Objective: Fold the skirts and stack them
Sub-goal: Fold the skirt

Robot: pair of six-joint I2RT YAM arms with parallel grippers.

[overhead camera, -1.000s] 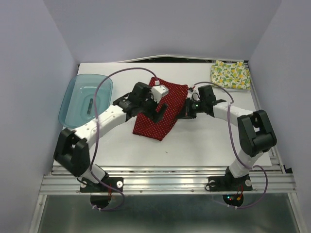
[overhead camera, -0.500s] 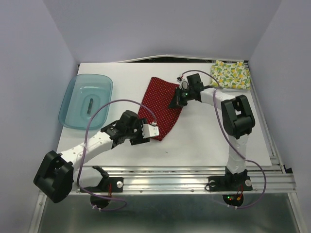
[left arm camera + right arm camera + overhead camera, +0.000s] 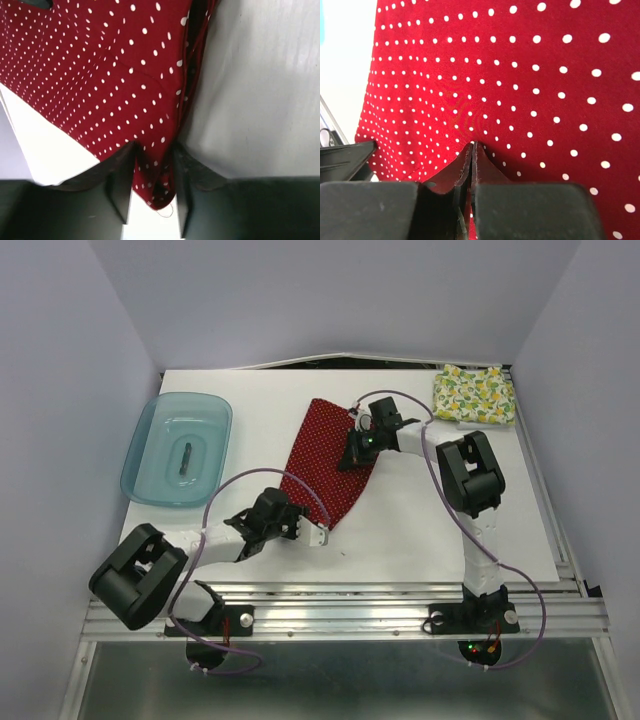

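Starting closest to me: my left gripper (image 3: 153, 150) is down at the near corner of the red skirt (image 3: 100, 65), near the front edge of the table (image 3: 420, 530). From the wrist view, the dotted hem corner sits right between my two fingers (image 3: 119, 192) and fills the whole gap, with the fabric bunching up on the right side. So I'm calling that one still closing around the corner of the cloth.

The red skirt itself lies roughly mid-table as a long strip. It runs from that near corner up and away toward the far side, tilted a bit to the right.

Further up, my right gripper (image 3: 472, 147) is on the middle of the skirt, about halfway along. Its jaws are squeezed basically flat together, with the tips down on the dotted cloth. The cloth lies smooth under the tips, so it looks like I've got no fabric pinched there.

Off to the left there's a see-through blue tray (image 3: 160, 475) with some small dark thing (image 3: 187, 456) lying in it. I can't tell what that is. The tray is well apart from the red skirt.

Farthest out, the cream skirt (image 3: 473, 397) with the fruit print sits as a neat folded rectangle in the far right corner of the table. Neither gripper is touching it.
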